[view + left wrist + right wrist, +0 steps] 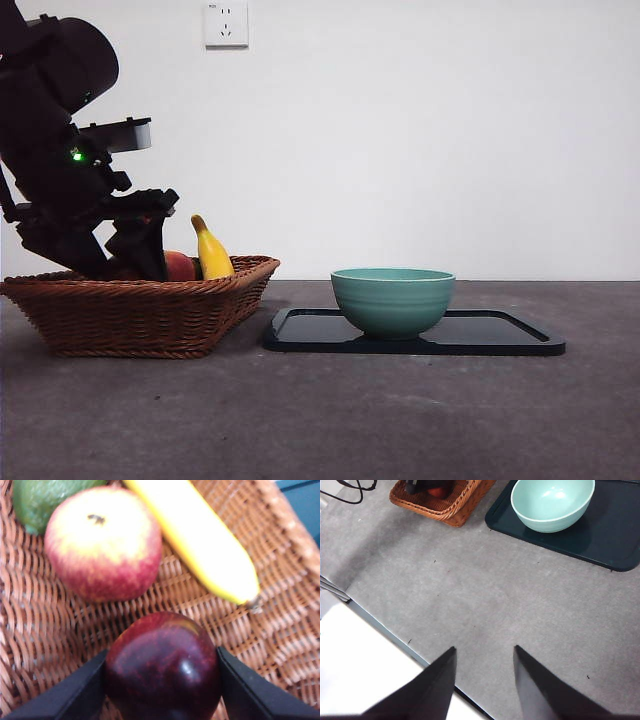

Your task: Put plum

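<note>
The left gripper [162, 680] reaches down into a wicker basket [140, 315] at one end of the grey table [520, 610], its two black jaws set against either side of the plum [162, 667] and pinching it. The dark maroon fruit sits on the woven floor of the basket, with a red-and-yellow apple [102, 542] just beside it, a banana [200, 545] lying close on its other side and a green fruit [40, 500] beyond the apple. Whether the plum is fully resting on the weave yet cannot be told from the close view.

In the front view the arm [70, 160] leans in over the basket, its gripper hidden among the fruit behind the rim. Next to the basket a dark tray [510, 335] carries an empty teal bowl [392, 298].

The right gripper [484, 680] waits well apart over bare table near its edge, jaws spread and holding nothing.

The step in hand appears to be setting the plum down in the basket. The task names no destination, but the wicker basket looks the likely one. The next move would call for a straight lift that clears the basket's rim without knocking the apple or the banana, then a carry across to the bowl, with a firm enough squeeze that the smooth, round fruit does not slip.
</note>
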You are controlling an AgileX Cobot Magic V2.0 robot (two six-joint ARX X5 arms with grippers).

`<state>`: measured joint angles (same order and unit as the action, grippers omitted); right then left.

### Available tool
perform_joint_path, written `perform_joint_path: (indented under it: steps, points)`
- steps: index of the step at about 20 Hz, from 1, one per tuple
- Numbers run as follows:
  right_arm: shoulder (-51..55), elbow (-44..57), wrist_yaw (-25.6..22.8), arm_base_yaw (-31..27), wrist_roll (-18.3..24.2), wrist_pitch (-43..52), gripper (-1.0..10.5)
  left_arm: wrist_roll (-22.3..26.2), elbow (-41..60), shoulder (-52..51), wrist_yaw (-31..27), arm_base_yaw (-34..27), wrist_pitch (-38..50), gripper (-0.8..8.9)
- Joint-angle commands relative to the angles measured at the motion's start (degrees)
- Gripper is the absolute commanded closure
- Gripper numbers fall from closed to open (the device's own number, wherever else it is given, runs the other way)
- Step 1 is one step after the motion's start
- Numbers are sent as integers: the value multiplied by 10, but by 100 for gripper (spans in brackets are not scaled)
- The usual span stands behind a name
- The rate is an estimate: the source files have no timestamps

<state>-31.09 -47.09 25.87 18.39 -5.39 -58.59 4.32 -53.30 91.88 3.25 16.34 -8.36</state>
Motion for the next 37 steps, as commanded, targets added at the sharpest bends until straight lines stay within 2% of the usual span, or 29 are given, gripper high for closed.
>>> perform_joint_path:
  steps: [1,3,5,6,12,17,20,26,28,34,37]
  points:
    - [-1,-5,0,3,-6,2,764,10,-6,20,2,2,2,564]
    - [-1,-5,0,3,-7,2,764,8,-6,23,2,2,1,548]
    - [-1,-5,0,3,-6,2,764,6,-6,23,2,2,1,400]
    - [-1,-5,0,3,-6,2,764,6,-6,22,2,2,0,379]
    - [-1,-5,0,3,-6,3,764,-10,-8,-7,2,2,-10,377]
    - [-1,-5,0,3,-6,16,764,-15,-8,-110,3,3,-40,377]
    - [-2,-5,0,3,-6,31,764,-24,-8,-195,59,6,-90,378]
    - [-2,-5,-8,3,-6,40,764,-25,-8,-359,251,10,-228,378]
    - [-2,-5,-8,3,-7,47,764,-24,-8,-394,290,10,-274,379]
    - [-3,-5,-8,3,-17,54,764,15,-8,-446,327,10,-408,381]
    - [-3,-5,-8,3,-18,54,764,17,-8,-447,327,10,-418,381]
